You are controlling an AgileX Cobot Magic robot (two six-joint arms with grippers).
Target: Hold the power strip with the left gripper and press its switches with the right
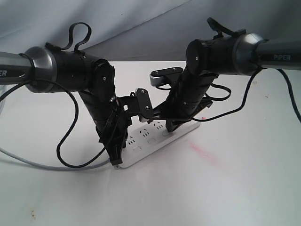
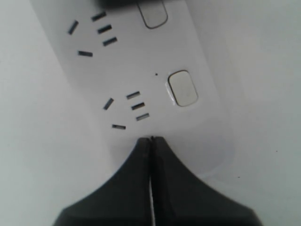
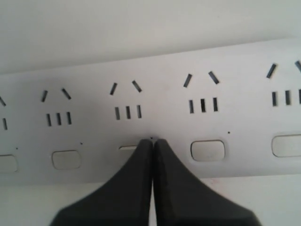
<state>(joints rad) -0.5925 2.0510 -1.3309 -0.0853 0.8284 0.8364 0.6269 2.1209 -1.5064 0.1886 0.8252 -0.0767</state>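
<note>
The white power strip (image 1: pixel 149 145) lies slanted on the white table, its grey cord (image 1: pixel 28 163) trailing off to the left. My left gripper (image 1: pixel 115 159) points down at the strip's near rounded end. In the left wrist view it (image 2: pixel 151 139) is shut, its tips resting on the strip (image 2: pixel 141 70) just short of the last switch (image 2: pixel 182 88). My right gripper (image 1: pixel 170 128) comes down on the middle of the strip. It (image 3: pixel 151 140) is shut, and its tips cover most of one switch (image 3: pixel 127 148) on the strip (image 3: pixel 164 123), between two uncovered switches (image 3: pixel 207 150) (image 3: pixel 66 159).
Black cables (image 1: pixel 66 155) loop down from both arms near the strip. A pink smear (image 1: pixel 202 151) marks the table to the right of the strip. A grey backdrop (image 1: pixel 141 23) rises behind the table.
</note>
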